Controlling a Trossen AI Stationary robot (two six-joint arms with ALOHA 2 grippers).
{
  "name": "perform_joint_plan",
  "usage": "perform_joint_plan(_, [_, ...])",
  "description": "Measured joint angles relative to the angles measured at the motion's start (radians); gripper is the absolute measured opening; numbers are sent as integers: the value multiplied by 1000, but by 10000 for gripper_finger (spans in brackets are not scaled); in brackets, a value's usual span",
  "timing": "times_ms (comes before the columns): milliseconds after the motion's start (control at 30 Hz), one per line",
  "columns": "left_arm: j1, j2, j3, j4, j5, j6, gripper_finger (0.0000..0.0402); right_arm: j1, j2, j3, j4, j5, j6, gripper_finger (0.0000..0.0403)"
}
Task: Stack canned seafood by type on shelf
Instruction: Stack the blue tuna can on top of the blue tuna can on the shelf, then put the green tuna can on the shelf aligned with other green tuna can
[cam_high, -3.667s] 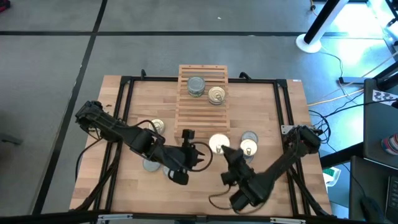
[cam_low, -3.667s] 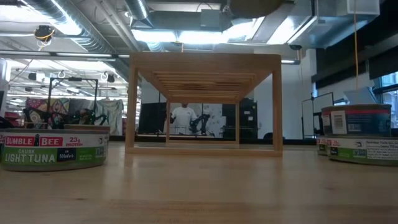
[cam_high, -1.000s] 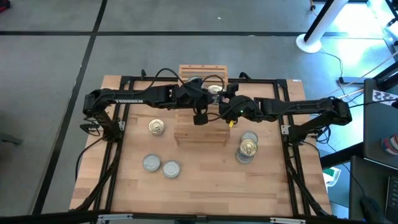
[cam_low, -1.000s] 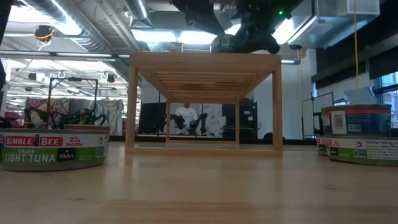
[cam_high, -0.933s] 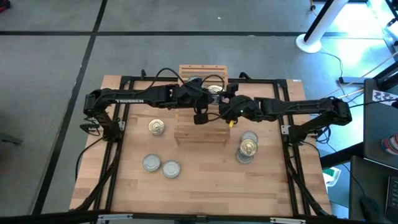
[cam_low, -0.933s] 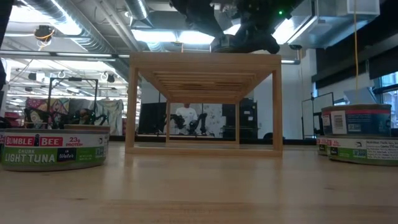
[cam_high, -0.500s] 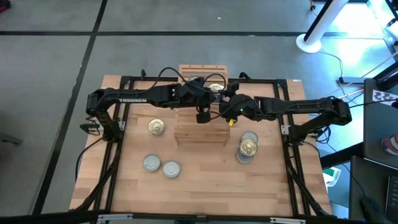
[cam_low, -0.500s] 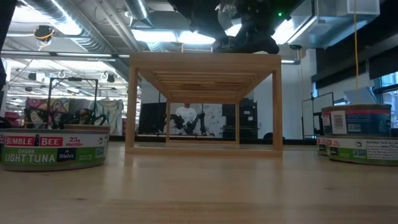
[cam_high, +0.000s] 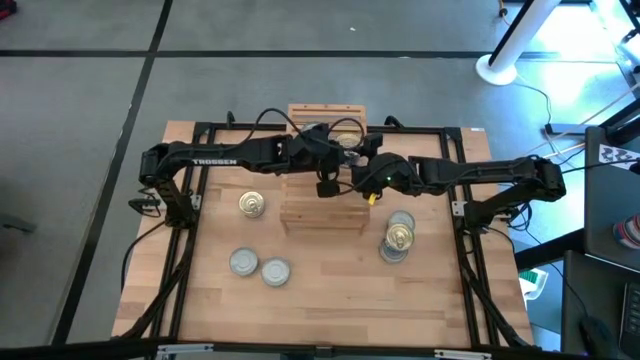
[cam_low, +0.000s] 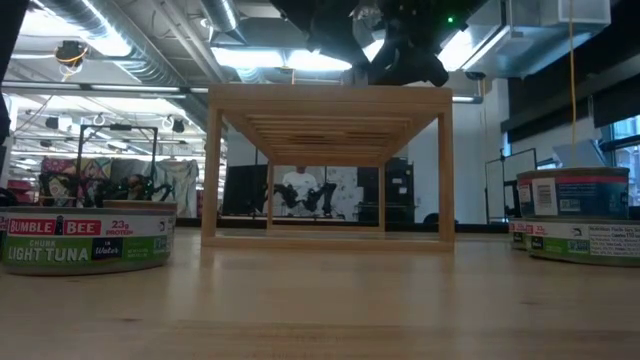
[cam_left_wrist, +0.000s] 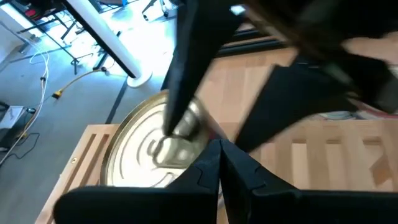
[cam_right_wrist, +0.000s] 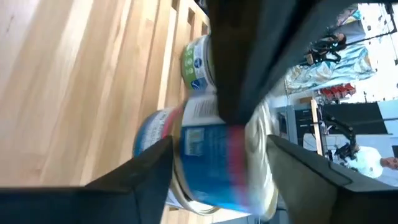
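stack: blue-label can (cam_right_wrist: 211, 158) sits on another can on the shelf (cam_high: 322, 205), far end, next to a green-label can (cam_right_wrist: 198, 62); looks a bit tilted in right wrist view, can't confirm
right gripper (cam_high: 352, 165): fingers spread either side of blue-label can, not clamping it; seems mid-release
left gripper (cam_high: 325, 186): fingers closed, empty; hangs over shelf just beside the gold top (cam_left_wrist: 152, 149)
risk 1: right fingers near can walls; a sideways pull-out could drag top can off the one below; cause = small clearance
risk 2: both grippers crowd same spot; left one could nudge the stack or hit right arm on retreat
risk 3: if top can off-centre, it may tip off the can below
rest: other cans on table (cam_high: 440, 300) – gold-top (cam_high: 252, 204), two grey (cam_high: 258, 267), pile at right (cam_high: 398, 237); tuna can (cam_low: 85, 238) near low cam
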Motion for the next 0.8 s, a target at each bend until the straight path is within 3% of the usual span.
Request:
perform_joint_plan(267, [7,0,0,-2,-1,-1,5,1,0,0,-2,4,0,303])
perform_joint_plan(800, [-35,-9,0,-9,3,18,5,2,-3,0,-14,5,64,296])
